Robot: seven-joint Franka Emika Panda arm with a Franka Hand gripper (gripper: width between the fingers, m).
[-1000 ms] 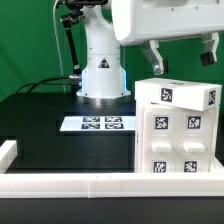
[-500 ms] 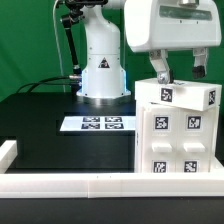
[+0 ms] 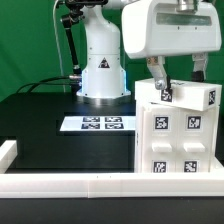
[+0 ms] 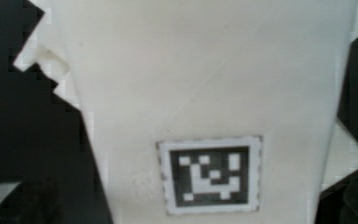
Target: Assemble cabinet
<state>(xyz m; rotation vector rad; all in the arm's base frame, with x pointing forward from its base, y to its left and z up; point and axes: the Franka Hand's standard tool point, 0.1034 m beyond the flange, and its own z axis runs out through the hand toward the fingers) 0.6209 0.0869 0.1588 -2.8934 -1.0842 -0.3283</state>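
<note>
Cabinet: the large white plastic box-like cabinet (image 3: 175,130) with black-and-white square tags stands on the black table (image 3: 60,150), just beside the long white rail (image 3: 100,185); its tagged top fills the wrist view (image 4: 194,110)
Gripper: the arm's two-finger gripper (image 3: 178,82) sits directly above the cabinet's top; fingers spread apart, holding nothing
Marker board: the flat white marker board (image 3: 98,124) lies beside the cabinet, toward the exterior view's left

My gripper (image 3: 178,82) hangs from the wrist pointing straight down, both fingers (image 3: 157,80) spread wide apart, nothing clamped between them
</note>
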